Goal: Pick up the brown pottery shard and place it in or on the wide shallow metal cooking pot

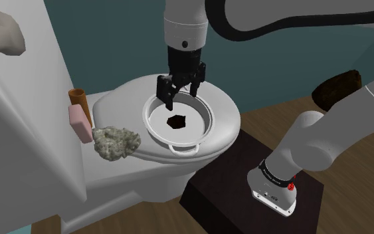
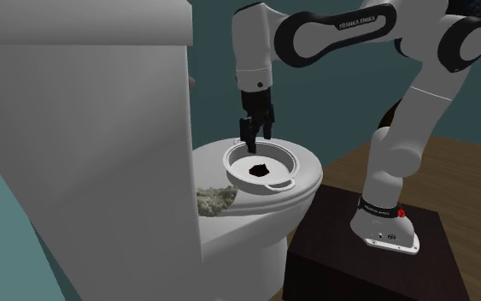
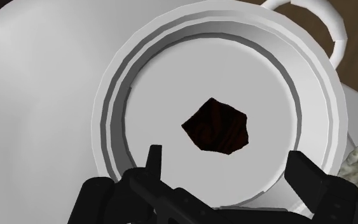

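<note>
A dark brown pottery shard [image 1: 177, 122] [image 2: 259, 168] [image 3: 217, 126] lies flat in the middle of a wide shallow white pot [image 1: 204, 130] [image 2: 291, 164] [image 3: 117, 102] that rests on the closed toilet lid. My black gripper [image 1: 181, 92] [image 2: 257, 128] [image 3: 225, 167] hangs just above the pot's far rim with its fingers open and nothing between them. The shard sits apart from the fingertips [image 3: 154, 156], a little beyond them in the wrist view.
The pot has loop handles [image 1: 185, 148] [image 3: 327, 22]. On the toilet beside the tank lie a grey rough lump [image 1: 116, 141] [image 2: 214, 198], a pink block [image 1: 80, 123] and a brown cylinder [image 1: 79, 97]. A dark stand [image 1: 218, 193] holds the arm's base. A brown object [image 1: 338, 86] sits on the floor.
</note>
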Motion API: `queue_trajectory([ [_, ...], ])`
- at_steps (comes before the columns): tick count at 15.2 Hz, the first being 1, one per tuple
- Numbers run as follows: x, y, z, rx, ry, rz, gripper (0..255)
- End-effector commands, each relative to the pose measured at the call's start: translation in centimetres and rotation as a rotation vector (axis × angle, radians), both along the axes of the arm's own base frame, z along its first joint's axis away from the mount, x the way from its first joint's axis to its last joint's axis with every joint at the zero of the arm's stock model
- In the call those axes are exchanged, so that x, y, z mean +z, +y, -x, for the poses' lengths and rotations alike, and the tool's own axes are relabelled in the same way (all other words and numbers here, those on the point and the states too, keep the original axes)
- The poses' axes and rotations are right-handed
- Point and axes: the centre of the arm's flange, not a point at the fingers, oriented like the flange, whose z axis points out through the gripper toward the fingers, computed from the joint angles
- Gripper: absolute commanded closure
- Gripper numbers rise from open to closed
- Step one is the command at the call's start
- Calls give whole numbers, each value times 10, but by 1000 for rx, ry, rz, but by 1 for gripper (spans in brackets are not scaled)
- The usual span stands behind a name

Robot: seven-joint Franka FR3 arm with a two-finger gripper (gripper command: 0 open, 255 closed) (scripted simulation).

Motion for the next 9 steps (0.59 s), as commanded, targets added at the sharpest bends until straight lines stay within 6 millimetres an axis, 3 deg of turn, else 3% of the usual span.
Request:
queue_trajectory([
  [1,20,3,-1,0,0,0,0],
  [3,43,6,-3,0,0,0,0],
  [9,43,6,-3,0,0,0,0],
])
